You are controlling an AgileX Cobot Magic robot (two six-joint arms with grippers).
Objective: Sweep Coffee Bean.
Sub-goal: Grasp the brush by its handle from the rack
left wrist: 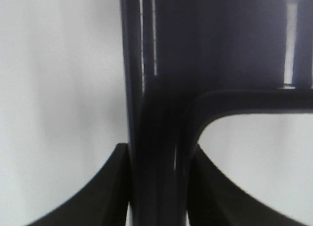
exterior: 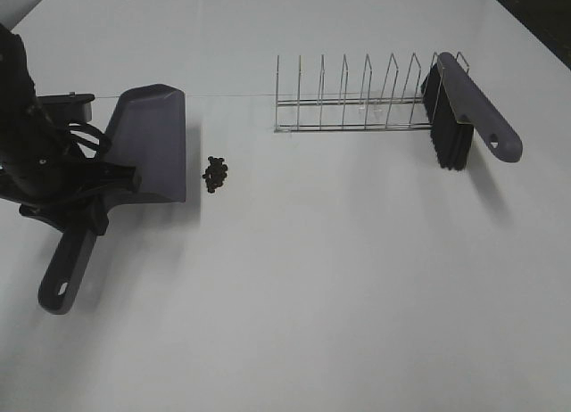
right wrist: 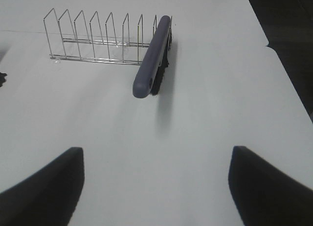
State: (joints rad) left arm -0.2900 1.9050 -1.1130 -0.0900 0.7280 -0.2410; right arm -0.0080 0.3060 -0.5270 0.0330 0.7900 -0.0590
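Note:
The coffee beans (exterior: 215, 173) lie in a small dark cluster on the white table, just right of the front lip of the grey dustpan (exterior: 152, 140). My left gripper (exterior: 105, 191) is shut on the dustpan's handle where it meets the pan. The left wrist view shows the handle (left wrist: 156, 138) clamped between the two dark fingers (left wrist: 98, 192). The grey brush (exterior: 464, 104) with black bristles leans in the right end of the wire rack (exterior: 348, 100). My right gripper (right wrist: 156, 187) is open and empty, well short of the brush (right wrist: 152, 59); it is outside the exterior view.
The wire rack (right wrist: 93, 40) stands at the back of the table, its other slots empty. The table's right edge (right wrist: 288, 79) borders a dark floor. The dustpan's handle end (exterior: 62, 283) points toward the front left.

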